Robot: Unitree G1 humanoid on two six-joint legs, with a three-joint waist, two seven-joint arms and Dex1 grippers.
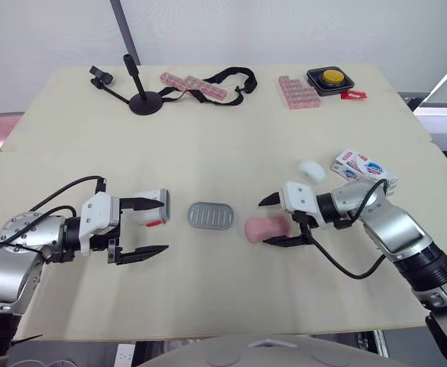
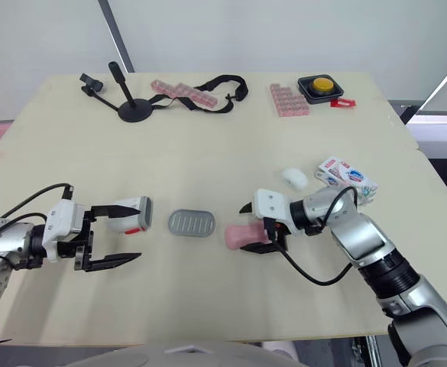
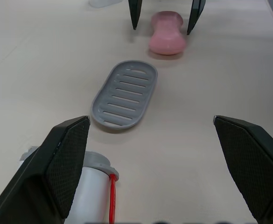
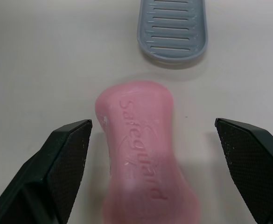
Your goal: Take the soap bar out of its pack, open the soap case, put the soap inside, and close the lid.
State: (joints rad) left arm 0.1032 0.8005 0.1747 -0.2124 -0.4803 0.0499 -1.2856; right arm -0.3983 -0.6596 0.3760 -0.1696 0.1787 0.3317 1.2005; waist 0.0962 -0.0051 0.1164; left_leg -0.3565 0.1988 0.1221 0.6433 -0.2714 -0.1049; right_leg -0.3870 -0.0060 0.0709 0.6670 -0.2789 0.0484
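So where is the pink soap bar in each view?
Left eye: soap bar just robot-right of the grey tray.
Right eye: soap bar at the same spot.
Left wrist: soap bar beyond the tray.
Right wrist: soap bar nearest, tray beyond.
Shared landmark: the grey tray.

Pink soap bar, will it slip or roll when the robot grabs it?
The soap bar looks solid and smooth, so probably stiff yet slippery. Its narrowed waist may help the fingers hold. Lying flat, it likely slides rather than rolls.
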